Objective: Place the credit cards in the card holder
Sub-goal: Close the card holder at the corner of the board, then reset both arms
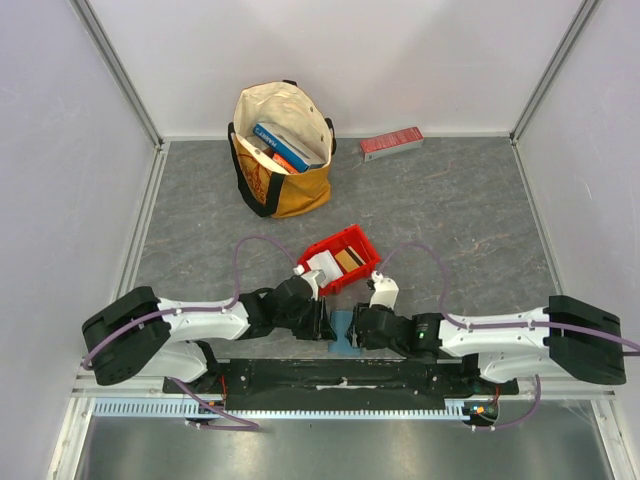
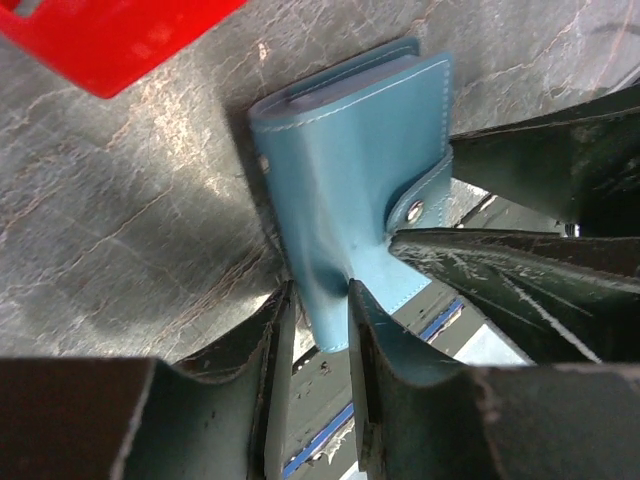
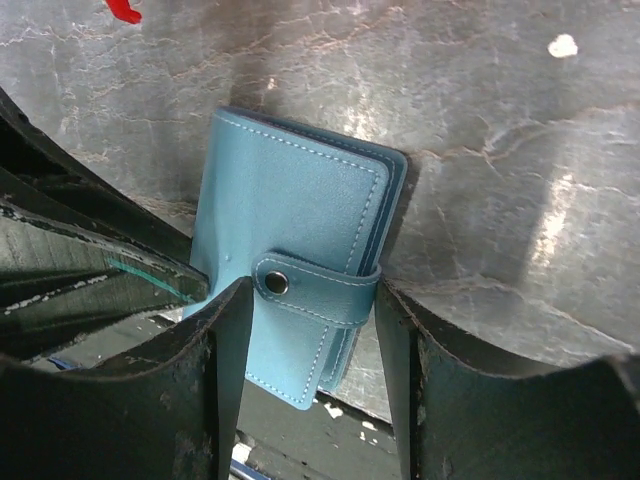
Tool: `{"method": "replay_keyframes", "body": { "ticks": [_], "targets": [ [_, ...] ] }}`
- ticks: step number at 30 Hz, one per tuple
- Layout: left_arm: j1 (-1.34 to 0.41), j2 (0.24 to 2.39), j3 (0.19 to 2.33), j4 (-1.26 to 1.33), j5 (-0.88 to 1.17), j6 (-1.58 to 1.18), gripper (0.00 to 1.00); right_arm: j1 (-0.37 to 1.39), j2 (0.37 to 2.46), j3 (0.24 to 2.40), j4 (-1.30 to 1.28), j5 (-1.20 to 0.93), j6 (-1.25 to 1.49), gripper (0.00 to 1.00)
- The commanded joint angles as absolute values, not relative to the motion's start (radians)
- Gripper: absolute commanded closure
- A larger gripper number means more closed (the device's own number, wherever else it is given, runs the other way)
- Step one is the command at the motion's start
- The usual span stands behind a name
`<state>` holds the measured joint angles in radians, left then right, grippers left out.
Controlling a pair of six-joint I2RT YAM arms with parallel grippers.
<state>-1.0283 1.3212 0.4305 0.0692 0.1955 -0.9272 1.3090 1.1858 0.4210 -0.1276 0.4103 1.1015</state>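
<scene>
From the left, our left gripper (image 2: 320, 300) reaches in low along the near edge of the grey table (image 1: 450, 220). Its jaws stand partway apart with one end of the card holder (image 2: 345, 170) running into the narrow gap. The pads sit so close on either side that we cannot tell whether they pinch it or merely flank it. The holder lies in the middle, between the two grippers, at the table's near edge with a corner past it. On the right, our right gripper (image 3: 315, 295) comes in from the opposite side, jaws set wider, straddling the end where the closure tab (image 3: 320, 292) wraps round. One finger (image 3: 400, 380) is just beside the tab's tip, but we cannot say it has a grip. The holder is teal-blue, folded shut, with pale stitching along its edges and the tab fastened by a metal snap (image 3: 274, 284). Just behind the grippers in the top view sits the red bin (image 1: 356, 277), and in it lie the credit cards (image 1: 324, 264) (one white, one tan, as far as we can make out).
</scene>
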Motion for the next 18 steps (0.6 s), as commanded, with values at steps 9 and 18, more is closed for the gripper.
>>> {"method": "replay_keyframes", "body": {
  "ticks": [9, 18],
  "targets": [
    [-1.032, 1.056, 0.403, -0.044, 0.005, -0.931, 0.47, 1.258, 1.051, 0.531, -0.308, 0.612, 0.997, 0.19],
    [-1.008, 0.77, 0.457, -0.425, -0.405, -0.884, 0.14, 1.174, 0.744, 0.5, -0.503, 0.848, 1.006, 0.02]
  ]
}}
